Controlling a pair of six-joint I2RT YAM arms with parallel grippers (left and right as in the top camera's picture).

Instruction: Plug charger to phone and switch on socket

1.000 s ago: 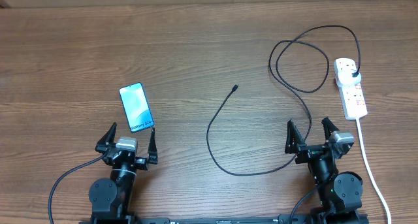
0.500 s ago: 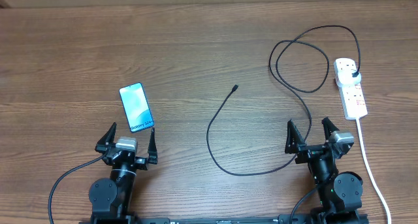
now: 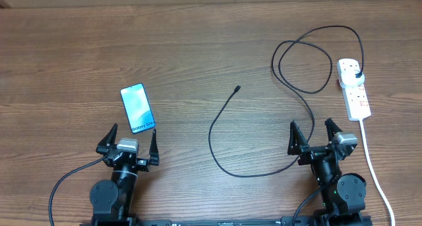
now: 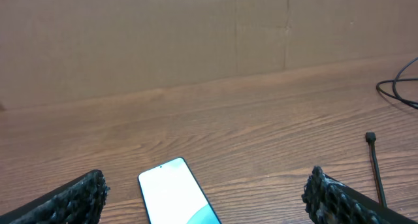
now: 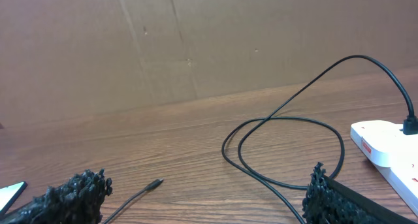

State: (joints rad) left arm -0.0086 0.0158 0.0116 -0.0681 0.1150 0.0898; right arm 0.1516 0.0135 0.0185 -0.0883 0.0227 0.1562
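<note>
The phone (image 3: 138, 109) lies face up on the left of the table, its light blue screen showing; in the left wrist view the phone (image 4: 175, 198) sits just ahead of my fingers. My left gripper (image 3: 130, 138) stands open just below it, empty. The charger cable (image 3: 224, 130) curves across the middle, its connector tip (image 3: 237, 89) free on the wood, and loops to its black plug (image 3: 358, 75) seated in the socket (image 3: 354, 89) at the right. My right gripper (image 3: 313, 132) is open, empty, left of the socket's white cord. From the right wrist, the tip (image 5: 154, 183) and the cable loops (image 5: 287, 145) lie ahead.
The socket's thick white cord (image 3: 372, 163) runs down the right edge past my right arm. A brown cardboard wall (image 4: 196, 34) stands along the table's far side. The table (image 3: 198, 48) is bare wood elsewhere.
</note>
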